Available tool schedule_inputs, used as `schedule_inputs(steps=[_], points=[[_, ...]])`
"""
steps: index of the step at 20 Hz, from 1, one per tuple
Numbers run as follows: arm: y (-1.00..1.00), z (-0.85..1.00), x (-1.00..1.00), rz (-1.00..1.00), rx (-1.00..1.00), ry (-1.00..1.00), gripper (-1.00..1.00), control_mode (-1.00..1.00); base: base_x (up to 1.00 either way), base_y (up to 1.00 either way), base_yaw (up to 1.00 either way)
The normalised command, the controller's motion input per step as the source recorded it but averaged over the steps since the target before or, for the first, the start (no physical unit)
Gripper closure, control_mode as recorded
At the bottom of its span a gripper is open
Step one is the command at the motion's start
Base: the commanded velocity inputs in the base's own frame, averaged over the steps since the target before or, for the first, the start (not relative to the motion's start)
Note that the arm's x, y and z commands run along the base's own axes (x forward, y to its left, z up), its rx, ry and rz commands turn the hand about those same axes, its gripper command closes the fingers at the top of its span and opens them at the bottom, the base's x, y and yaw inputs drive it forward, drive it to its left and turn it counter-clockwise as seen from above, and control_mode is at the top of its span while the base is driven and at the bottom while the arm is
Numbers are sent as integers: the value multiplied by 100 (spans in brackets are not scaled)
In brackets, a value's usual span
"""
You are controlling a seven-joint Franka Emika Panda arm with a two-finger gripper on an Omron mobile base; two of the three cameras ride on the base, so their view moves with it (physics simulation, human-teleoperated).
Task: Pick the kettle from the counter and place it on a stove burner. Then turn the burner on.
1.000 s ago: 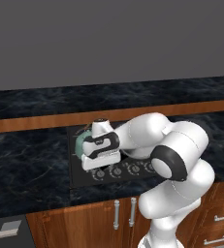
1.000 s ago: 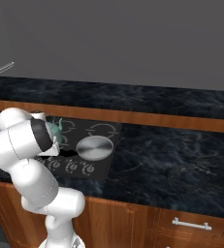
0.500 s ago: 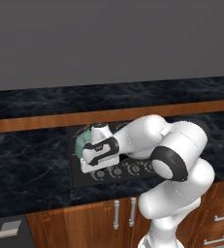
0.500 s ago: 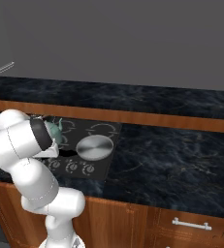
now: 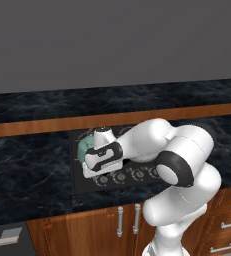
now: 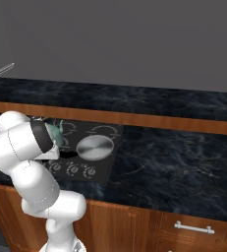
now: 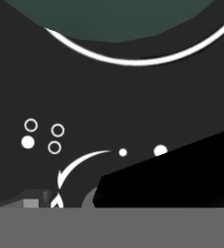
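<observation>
The mint-green kettle (image 5: 83,146) stands on the left rear of the black cooktop (image 5: 79,182), half hidden behind my hand. From the right its spout and body (image 6: 55,133) peek past my forearm. In the hand view the kettle (image 7: 113,19) sits inside the white ring of the stove burner (image 7: 133,60). My gripper (image 5: 98,170) points down at the front left of the cooktop, just in front of the kettle and apart from it. It is open and holds nothing. A large black shape (image 7: 171,169) fills the lower right of the hand view; I cannot tell what it is.
A round silver pan (image 6: 92,146) rests on the cooktop's right side. A row of knobs (image 5: 121,176) runs along its front edge, beside my hand. Black marbled counter (image 6: 174,162) stretches to both sides, with wooden cabinet fronts (image 5: 87,230) below.
My hand has sunk a little and drawn toward the cooktop's front edge, away from the kettle. The kettle has stayed put, but the pan has shifted slightly toward the rear of the cooktop.
</observation>
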Motion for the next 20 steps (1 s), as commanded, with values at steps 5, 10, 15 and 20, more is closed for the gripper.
schedule_inputs(steps=[5,10,15,20], points=[[0,0,0,0,0,0,-100,-100,0,0,0],[0,0,-11,0,0,0,-100,-100,0,0,0],[0,0,-18,0,0,-13,-100,-100,0,0,0],[0,0,-1,0,0,-3,-100,-100,0,0,0]])
